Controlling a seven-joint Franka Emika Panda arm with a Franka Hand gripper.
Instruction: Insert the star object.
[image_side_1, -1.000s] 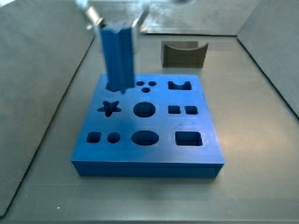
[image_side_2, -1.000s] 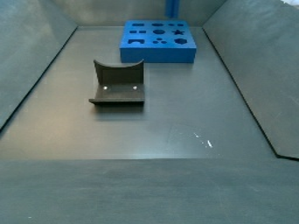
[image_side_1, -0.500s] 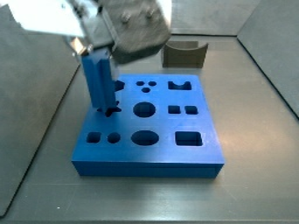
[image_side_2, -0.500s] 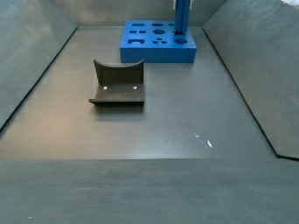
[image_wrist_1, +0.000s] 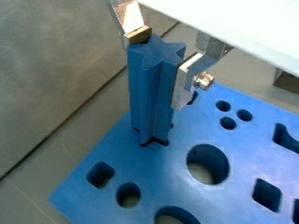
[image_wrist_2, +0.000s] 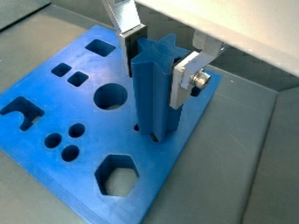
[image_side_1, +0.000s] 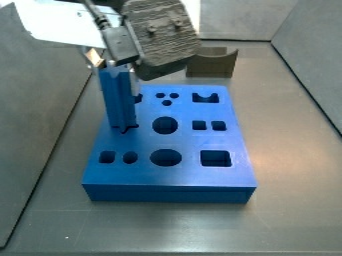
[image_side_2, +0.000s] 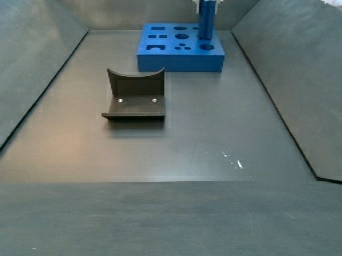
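Observation:
The star object (image_side_1: 118, 98) is a tall bright-blue ridged peg standing upright, with its lower end just over the star-shaped hole at the left side of the blue board (image_side_1: 201, 178). My gripper (image_side_1: 118, 62) is above the board and shut on the peg's upper part. In both wrist views the silver fingers (image_wrist_1: 191, 74) (image_wrist_2: 186, 77) press the peg (image_wrist_1: 152, 96) (image_wrist_2: 155, 92) from two sides, and the board (image_wrist_1: 239, 157) (image_wrist_2: 59, 96) lies below. In a side view the peg (image_side_2: 209, 24) rises above the board (image_side_2: 181, 62) at the far end.
The board has several other shaped holes, among them a round one (image_side_1: 164, 125) and a hexagonal one (image_wrist_2: 118, 178). A grey curved block (image_side_1: 211, 64) stands behind the board, and shows nearer the middle of the floor in a side view (image_side_2: 135, 96). Sloped grey walls enclose the floor.
My gripper has carried the peg from the board's back-left part forward to the star hole and lowered its end to just over it. In the last half second it has barely moved.

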